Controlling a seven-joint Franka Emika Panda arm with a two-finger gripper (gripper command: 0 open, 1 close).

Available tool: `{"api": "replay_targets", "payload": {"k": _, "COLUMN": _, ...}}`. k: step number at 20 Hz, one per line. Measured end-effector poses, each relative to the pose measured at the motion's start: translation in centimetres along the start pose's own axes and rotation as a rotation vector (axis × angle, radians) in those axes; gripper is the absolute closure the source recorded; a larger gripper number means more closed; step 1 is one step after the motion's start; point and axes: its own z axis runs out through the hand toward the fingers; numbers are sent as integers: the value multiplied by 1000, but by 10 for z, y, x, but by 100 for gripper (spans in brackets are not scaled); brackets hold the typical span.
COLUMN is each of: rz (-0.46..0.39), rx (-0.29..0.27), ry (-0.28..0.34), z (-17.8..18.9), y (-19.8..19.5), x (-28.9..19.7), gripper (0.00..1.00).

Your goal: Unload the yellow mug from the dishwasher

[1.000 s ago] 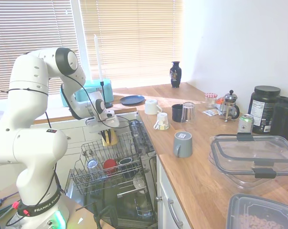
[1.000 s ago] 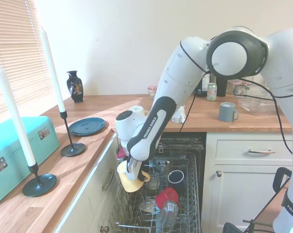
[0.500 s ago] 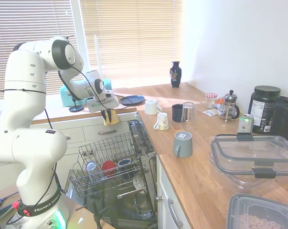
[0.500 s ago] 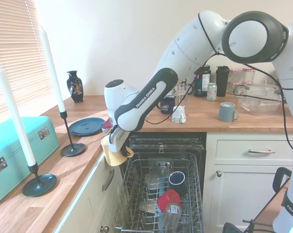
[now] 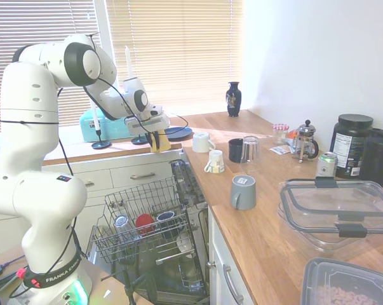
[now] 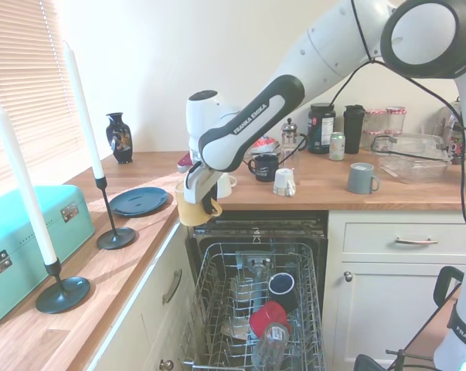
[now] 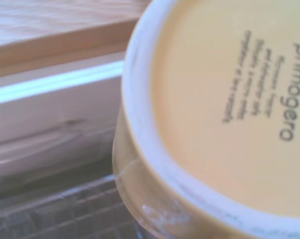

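My gripper [image 5: 156,135] is shut on the yellow mug [image 5: 159,143], holding it in the air at the wooden counter's edge, above the back left corner of the open dishwasher [image 5: 178,279]. In the second exterior view the yellow mug [image 6: 191,212] hangs tilted under the gripper [image 6: 202,201], just over the counter lip, with the grey wire rack [image 6: 217,309] pulled out below. The wrist view is filled by the yellow mug's [image 7: 224,114] pale printed base.
The rack [image 5: 124,203] holds a red cup [image 5: 145,220], a dark cup [image 6: 282,285] and a glass. A blue plate [image 6: 138,201], two candlesticks [image 6: 113,232] and a teal box [image 6: 24,239] stand on the counter left of the dishwasher. Mugs [image 5: 202,142] stand on the right counter.
The gripper has lifted the yellow mug out of the rack and carried it up and toward the counter edge, level with the worktop.
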Motion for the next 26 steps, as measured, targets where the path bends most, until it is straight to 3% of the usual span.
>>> {"api": "replay_targets", "payload": {"k": 6, "rz": 63, "rx": -11, "ry": 8, "z": -31, "y": 52, "x": -1, "gripper": 100}}
{"api": "replay_targets", "payload": {"k": 16, "rz": 216, "rx": -58, "ry": -20, "z": -10, "y": 143, "x": 16, "gripper": 100}}
{"api": "replay_targets", "payload": {"k": 26, "rz": 289, "rx": -82, "ry": -65, "z": 23, "y": 184, "x": 87, "gripper": 100}}
